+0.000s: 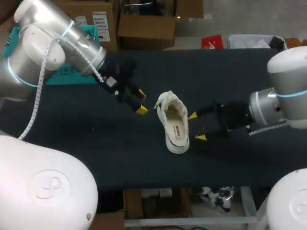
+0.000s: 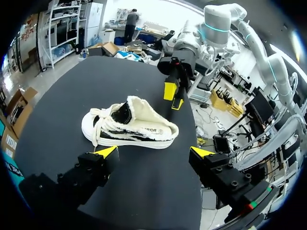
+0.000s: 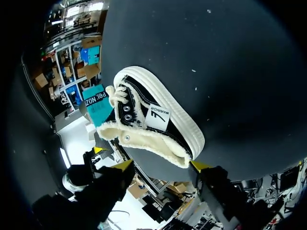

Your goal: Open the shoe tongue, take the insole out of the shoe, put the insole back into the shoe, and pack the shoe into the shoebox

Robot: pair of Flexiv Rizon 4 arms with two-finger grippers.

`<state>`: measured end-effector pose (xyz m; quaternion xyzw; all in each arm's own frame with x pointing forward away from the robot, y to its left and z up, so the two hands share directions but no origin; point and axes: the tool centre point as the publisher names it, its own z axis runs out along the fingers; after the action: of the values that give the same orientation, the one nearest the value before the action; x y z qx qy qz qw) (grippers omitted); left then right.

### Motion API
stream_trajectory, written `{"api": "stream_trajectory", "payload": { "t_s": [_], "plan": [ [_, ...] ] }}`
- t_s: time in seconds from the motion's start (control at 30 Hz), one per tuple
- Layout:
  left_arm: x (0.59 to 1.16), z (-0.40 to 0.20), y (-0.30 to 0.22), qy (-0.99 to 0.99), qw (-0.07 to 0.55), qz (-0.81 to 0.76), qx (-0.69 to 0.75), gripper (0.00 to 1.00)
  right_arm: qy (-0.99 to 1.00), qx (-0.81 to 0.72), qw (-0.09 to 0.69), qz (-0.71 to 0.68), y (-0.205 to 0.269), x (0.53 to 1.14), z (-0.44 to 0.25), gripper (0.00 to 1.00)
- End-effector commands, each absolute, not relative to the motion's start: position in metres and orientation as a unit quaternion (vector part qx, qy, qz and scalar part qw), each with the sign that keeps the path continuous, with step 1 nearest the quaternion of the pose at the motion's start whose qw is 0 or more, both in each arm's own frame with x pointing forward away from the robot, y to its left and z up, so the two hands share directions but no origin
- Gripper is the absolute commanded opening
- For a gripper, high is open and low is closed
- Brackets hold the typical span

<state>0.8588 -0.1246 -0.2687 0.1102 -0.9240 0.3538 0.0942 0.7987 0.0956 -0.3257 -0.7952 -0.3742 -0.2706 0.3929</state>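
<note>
A white-soled shoe (image 1: 173, 122) with black sides and fleecy cream lining stands upright mid-table, toe toward the back edge. Its cream insole (image 1: 178, 130) lies inside. The left gripper (image 1: 142, 101) hangs open just left of the shoe's toe end, not touching it. In the left wrist view the shoe (image 2: 129, 125) is ahead of that gripper (image 2: 153, 152). The right gripper (image 1: 196, 126) is open close to the shoe's right side. In its own view the shoe (image 3: 153, 120) sits just ahead of the spread tips of the right gripper (image 3: 161, 166), with nothing held.
A teal box (image 1: 72, 75) sits at the table's back left, mostly hidden behind my left arm. The dark tabletop (image 1: 120, 158) stretches bare in front of the shoe and to both sides.
</note>
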Motion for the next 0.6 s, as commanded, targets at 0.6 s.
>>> {"api": "stream_trajectory", "payload": {
  "t_s": [0.6],
  "plan": [
    [0.832,-0.288,-0.134,-0.906,0.047,0.247,0.339,1.0,-0.63,-0.652,0.395,-0.152,0.028,0.827,-0.3,1.0]
  ]
}}
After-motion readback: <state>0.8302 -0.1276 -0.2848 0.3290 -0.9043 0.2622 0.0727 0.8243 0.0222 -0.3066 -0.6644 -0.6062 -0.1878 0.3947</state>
